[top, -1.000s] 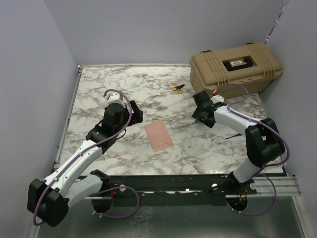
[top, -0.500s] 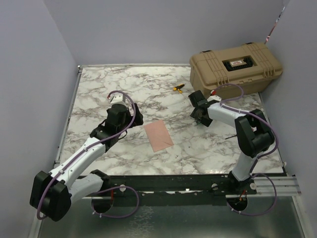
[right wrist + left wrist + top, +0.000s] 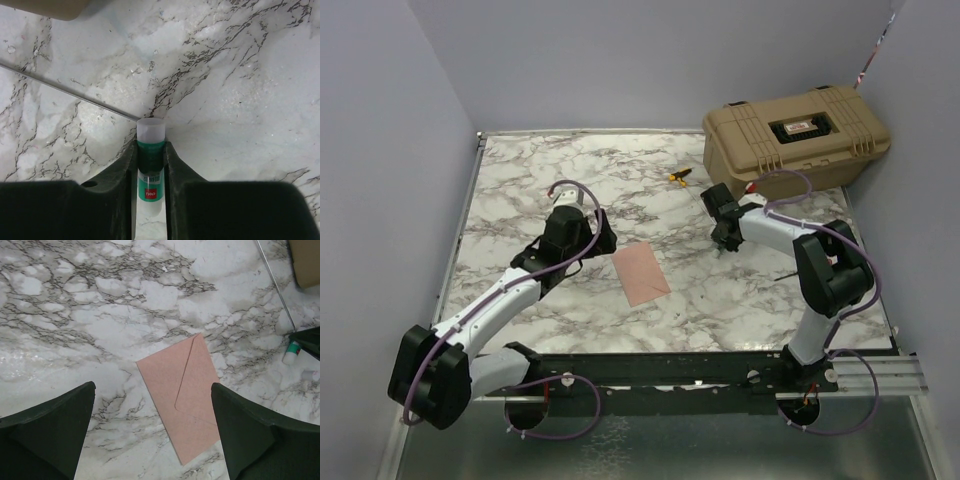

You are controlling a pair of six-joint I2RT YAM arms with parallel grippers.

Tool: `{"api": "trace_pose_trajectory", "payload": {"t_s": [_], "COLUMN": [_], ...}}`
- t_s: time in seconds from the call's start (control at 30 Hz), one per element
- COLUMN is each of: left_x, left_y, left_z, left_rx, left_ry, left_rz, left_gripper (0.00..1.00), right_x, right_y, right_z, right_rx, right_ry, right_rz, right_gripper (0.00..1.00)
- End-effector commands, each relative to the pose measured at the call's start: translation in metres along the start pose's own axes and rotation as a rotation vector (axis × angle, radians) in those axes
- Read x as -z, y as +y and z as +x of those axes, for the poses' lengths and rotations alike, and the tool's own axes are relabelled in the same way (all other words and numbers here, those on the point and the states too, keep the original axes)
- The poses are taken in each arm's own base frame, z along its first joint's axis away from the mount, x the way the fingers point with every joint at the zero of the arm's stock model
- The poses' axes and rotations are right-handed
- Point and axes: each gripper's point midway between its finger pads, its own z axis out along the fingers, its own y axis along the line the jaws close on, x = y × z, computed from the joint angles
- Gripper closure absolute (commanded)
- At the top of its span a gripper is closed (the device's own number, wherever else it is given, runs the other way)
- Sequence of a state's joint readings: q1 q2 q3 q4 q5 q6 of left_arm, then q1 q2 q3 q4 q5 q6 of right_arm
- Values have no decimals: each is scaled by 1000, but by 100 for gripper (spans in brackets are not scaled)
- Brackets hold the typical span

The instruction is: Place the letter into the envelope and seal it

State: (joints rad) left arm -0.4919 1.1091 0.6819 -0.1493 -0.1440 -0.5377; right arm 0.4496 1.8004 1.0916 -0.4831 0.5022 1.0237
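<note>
The salmon-tan envelope (image 3: 640, 272) lies flat on the marble table, its pointed flap folded down on the body (image 3: 182, 395). The letter is not in view. My left gripper (image 3: 599, 236) hovers just left of the envelope, open wide; in its wrist view (image 3: 152, 386) the envelope's near edge lies between the fingers. My right gripper (image 3: 723, 238) is low on the table to the right, shut on a green glue stick (image 3: 150, 150) with a translucent white cap. The stick lies along the jaws, cap poking out past the tips. The stick also shows in the left wrist view (image 3: 291, 351).
A tan hard case (image 3: 795, 135) stands at the back right, close behind the right gripper. A small yellow-and-black tool (image 3: 679, 177) lies to the left of it. A thin metal rod (image 3: 70, 92) lies on the marble just beyond the glue stick. Grey walls enclose the table.
The right gripper has come down a little and closed on the glue stick. The left arm has moved right, closer to the envelope, still open.
</note>
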Motion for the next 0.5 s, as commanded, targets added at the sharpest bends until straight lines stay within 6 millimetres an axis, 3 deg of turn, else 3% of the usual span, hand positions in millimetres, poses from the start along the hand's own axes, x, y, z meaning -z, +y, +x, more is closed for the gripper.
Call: {"api": "trace_pose_trajectory", "payload": {"t_s": [0.0, 0.13, 0.3, 0.47], "left_x": [-4, -10, -8, 6], "left_y": [-35, -58, -92, -136], "left_z": [-12, -13, -22, -28], "left_rx": [8, 20, 57, 103], "left_ry": [13, 37, 32, 31], "left_rz": [149, 259, 414, 608], "left_gripper": [1, 1, 1, 1], "right_x": [9, 36, 79, 141], "right_y": [1, 24, 39, 68], "right_z": [-6, -18, -31, -39], "right_rx": [-25, -41, -80, -57], "right_ry": [-15, -26, -13, -23], "right_rz": [-49, -231, -387, -736], "right_gripper": [88, 93, 95, 95]}}
